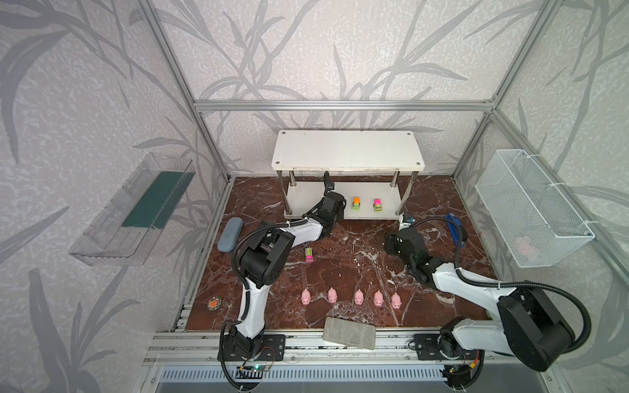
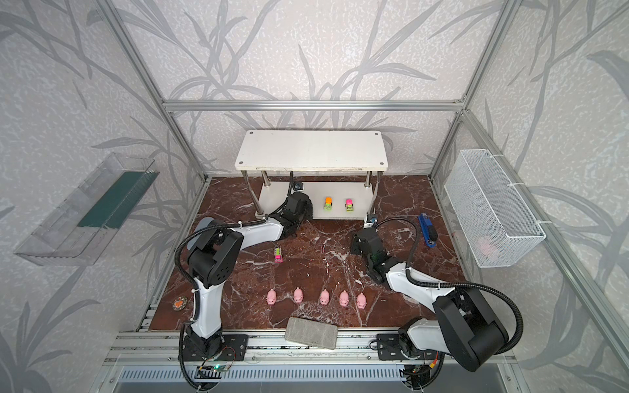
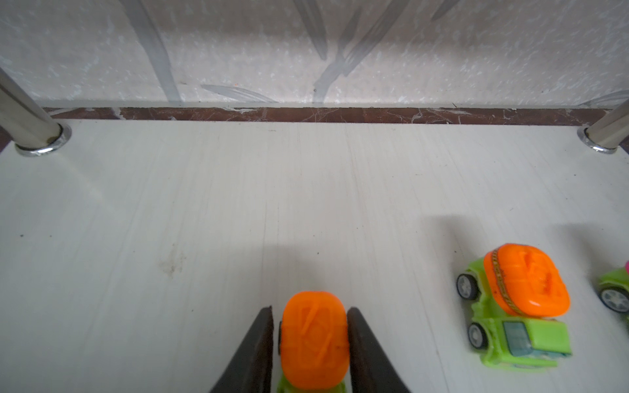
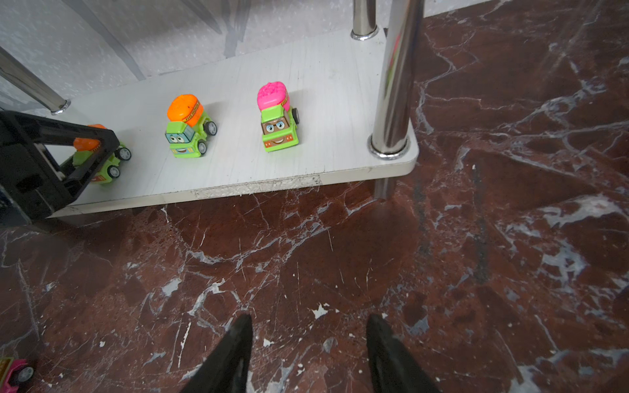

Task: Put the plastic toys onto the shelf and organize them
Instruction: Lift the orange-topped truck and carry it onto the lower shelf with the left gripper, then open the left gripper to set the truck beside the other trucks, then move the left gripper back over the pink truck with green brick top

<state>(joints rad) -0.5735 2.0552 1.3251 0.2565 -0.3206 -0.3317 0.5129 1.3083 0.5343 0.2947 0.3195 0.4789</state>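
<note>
Where the shelf's (image 3: 204, 204) lower board nears its front edge, the left gripper (image 3: 308, 309) brackets an orange truck (image 3: 315, 343) that stands on the board. Its jaws are about a third open, with a sliver of gap at one finger. A second orange truck (image 4: 185, 126) and a pink truck (image 4: 277, 119) stand beside it along that edge. The right gripper (image 4: 309, 320) hangs open and empty over the worktop (image 4: 510, 272). A loose truck (image 1: 309, 254) lies mid-worktop, and pigs (image 1: 358, 297) line the front edge.

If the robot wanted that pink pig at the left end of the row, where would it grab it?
Probably across its flanks, coming straight down from above. The leftmost pig stands lengthwise, near to far, so its narrow width lies sideways, and the bare table on either side leaves room to close on it.
</note>
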